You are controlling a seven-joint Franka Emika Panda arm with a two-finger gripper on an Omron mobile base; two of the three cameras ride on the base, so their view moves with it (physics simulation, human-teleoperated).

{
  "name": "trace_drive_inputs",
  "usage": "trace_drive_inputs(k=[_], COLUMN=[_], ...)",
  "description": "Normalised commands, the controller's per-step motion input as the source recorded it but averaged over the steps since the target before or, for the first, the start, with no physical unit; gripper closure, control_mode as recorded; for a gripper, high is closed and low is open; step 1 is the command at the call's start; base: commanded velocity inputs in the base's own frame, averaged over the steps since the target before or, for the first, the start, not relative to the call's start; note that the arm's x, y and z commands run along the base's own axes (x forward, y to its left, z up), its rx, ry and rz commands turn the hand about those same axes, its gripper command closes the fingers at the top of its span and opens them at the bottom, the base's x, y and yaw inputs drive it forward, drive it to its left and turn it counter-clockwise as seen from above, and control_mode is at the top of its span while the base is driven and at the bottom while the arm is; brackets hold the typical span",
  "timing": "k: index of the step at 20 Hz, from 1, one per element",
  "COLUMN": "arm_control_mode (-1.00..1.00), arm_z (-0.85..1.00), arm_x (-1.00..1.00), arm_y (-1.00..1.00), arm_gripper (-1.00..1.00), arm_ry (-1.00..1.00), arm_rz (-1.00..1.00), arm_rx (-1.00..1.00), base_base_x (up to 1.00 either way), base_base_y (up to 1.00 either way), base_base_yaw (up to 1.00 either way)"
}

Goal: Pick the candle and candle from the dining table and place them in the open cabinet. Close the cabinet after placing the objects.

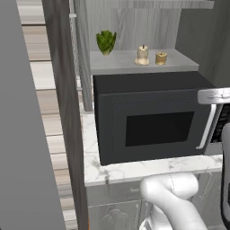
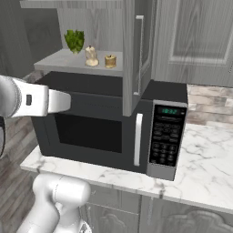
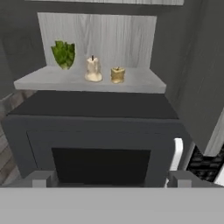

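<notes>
Cream candle (image 1: 142, 55) and tan-gold candle (image 1: 161, 58) stand side by side on the pale grey shelf (image 1: 126, 66) of the open cabinet (image 2: 136, 50), near a green leafy vegetable (image 1: 106, 42), above the black microwave (image 1: 152, 119). The gripper (image 3: 111, 179) is spread apart and grasps nothing.

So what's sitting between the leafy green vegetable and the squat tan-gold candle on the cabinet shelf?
The cream candle with a wick stands between the leafy green vegetable and squat tan-gold candle, clearest in the hand view.
</notes>
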Motion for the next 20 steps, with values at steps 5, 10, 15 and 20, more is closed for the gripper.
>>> trace_drive_inputs(k=[5,10,15,20], arm_control_mode=[-1.00,-1.00,-1.00,-1.00], arm_z=[0.00,0.00,0.01,0.00], arm_x=[-0.54,-0.24,-0.18,-0.24], arm_y=[-0.05,-0.28,-0.51,-0.41], arm_gripper=[-1.00,-1.00,-1.00,-1.00], arm_ry=[0.02,0.08,0.13,0.13], arm_rz=[-0.05,-0.08,-0.12,-0.13], arm_rx=[0.09,0.13,0.16,0.16], base_base_x=[0.00,0.00,0.00,0.00], base_base_y=[0.00,0.00,0.00,0.00], base_base_yaw=[0.00,0.00,0.00,0.00])
